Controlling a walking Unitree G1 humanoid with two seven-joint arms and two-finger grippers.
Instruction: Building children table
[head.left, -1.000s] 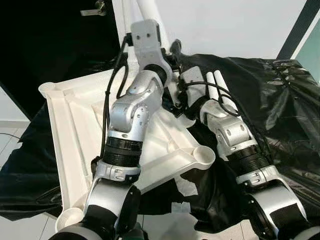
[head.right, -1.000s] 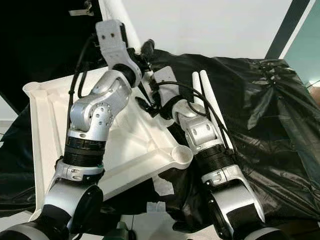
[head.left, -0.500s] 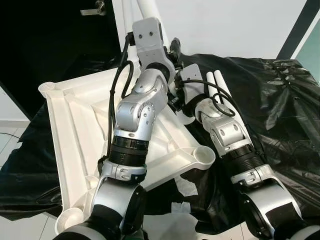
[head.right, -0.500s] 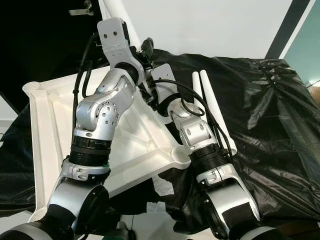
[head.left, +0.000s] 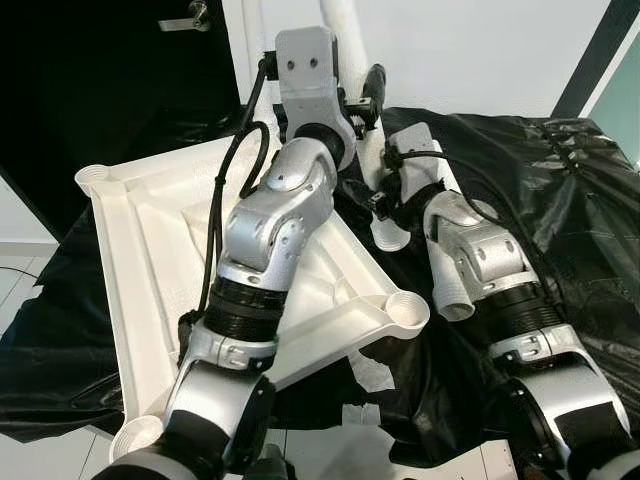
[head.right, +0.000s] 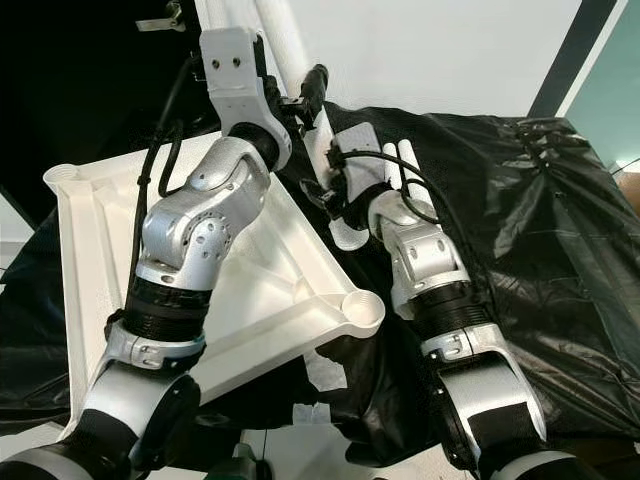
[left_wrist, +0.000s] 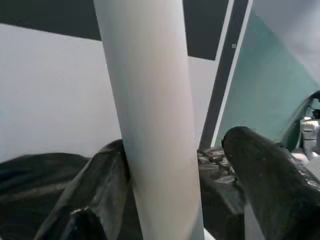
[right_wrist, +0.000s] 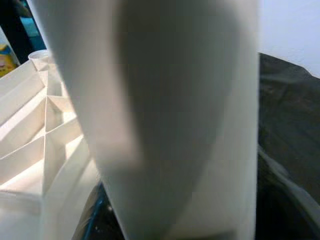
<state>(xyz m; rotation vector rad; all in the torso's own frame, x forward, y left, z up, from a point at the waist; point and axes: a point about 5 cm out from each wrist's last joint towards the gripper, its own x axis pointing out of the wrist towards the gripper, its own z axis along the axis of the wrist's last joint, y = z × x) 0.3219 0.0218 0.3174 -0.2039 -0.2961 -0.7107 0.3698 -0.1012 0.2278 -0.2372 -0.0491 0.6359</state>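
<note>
A: The tabletop (head.left: 150, 250) lies upside down on the black sheet (head.left: 560, 200), ribs up, with an open corner socket (head.left: 405, 308) on its near right edge. And the leg?

B: The table leg (head.left: 345, 30) is held nearly upright, its long axis tipped a little so the open lower end (head.left: 390, 238) hangs just beside the tabletop's right edge, farther back than that socket. Both arms are on it: the left gripper (head.left: 362, 95) is open around the shaft high up, one finger on each side (the left wrist view shows this plainly), and the right gripper (head.left: 372, 200) holds it near the bottom end.

A: Which arm is nearer the socket?

B: The right one. I judge the next move must bring the lower end nearer and stand the leg straight over a socket.

A: Spare legs?

B: Two more legs (head.right: 400, 165) lie side by side on the sheet, behind the right arm.
</note>
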